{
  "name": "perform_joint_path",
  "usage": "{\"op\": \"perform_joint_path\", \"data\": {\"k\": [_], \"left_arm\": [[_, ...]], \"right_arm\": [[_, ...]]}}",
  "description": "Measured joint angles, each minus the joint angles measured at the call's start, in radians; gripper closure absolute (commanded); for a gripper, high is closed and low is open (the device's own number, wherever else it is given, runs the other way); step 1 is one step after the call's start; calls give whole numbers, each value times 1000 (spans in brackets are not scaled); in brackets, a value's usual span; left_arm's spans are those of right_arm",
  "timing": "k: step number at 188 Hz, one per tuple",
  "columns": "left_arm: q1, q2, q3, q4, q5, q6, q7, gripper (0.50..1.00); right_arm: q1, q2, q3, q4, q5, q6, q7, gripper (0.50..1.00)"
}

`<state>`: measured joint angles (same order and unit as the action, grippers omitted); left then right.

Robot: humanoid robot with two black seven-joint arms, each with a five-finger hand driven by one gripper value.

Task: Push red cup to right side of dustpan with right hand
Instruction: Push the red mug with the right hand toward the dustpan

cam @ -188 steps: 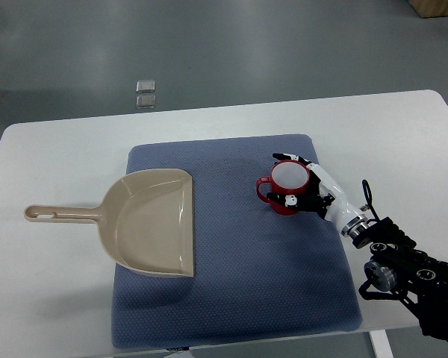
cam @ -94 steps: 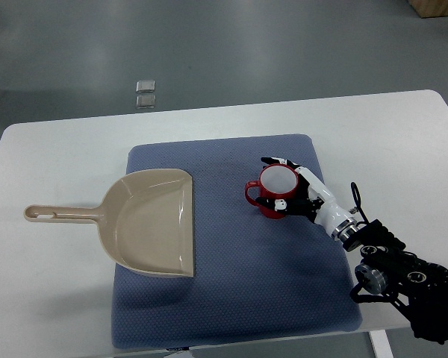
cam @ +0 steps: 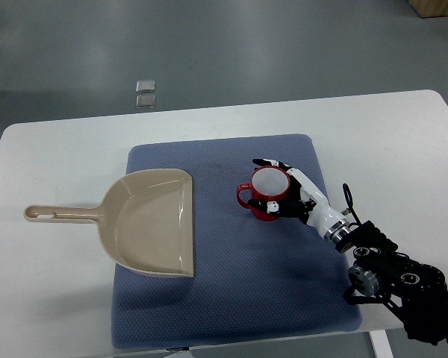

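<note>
A red cup [cam: 263, 195] with a white inside stands upright on the blue mat [cam: 231, 298], its handle pointing left toward the dustpan. My right hand [cam: 284, 191] comes in from the lower right and its fingers curl around the cup's right side, touching it. The beige dustpan [cam: 153, 221] lies on the mat's left part with its open edge facing right, and its handle [cam: 60, 215] reaches left over the white table. A gap of bare mat separates the cup from the dustpan's edge. No left arm shows.
The white table [cam: 388, 142] extends around the mat on all sides. Its front edge runs close below the mat. Two small square tiles [cam: 145, 93] lie on the grey floor beyond the table.
My right hand has slid the red cup leftward across the mat, closer to the dustpan, and the arm has reached further in.
</note>
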<state>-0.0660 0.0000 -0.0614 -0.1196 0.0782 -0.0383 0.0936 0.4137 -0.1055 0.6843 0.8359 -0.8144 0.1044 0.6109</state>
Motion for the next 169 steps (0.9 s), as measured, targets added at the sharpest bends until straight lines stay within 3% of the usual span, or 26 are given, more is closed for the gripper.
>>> {"op": "perform_joint_path", "data": {"k": [169], "left_arm": [[0, 0, 0, 0, 0, 0, 0, 500]], "right_arm": [[5, 51, -57, 8, -3, -19, 0, 576]]}}
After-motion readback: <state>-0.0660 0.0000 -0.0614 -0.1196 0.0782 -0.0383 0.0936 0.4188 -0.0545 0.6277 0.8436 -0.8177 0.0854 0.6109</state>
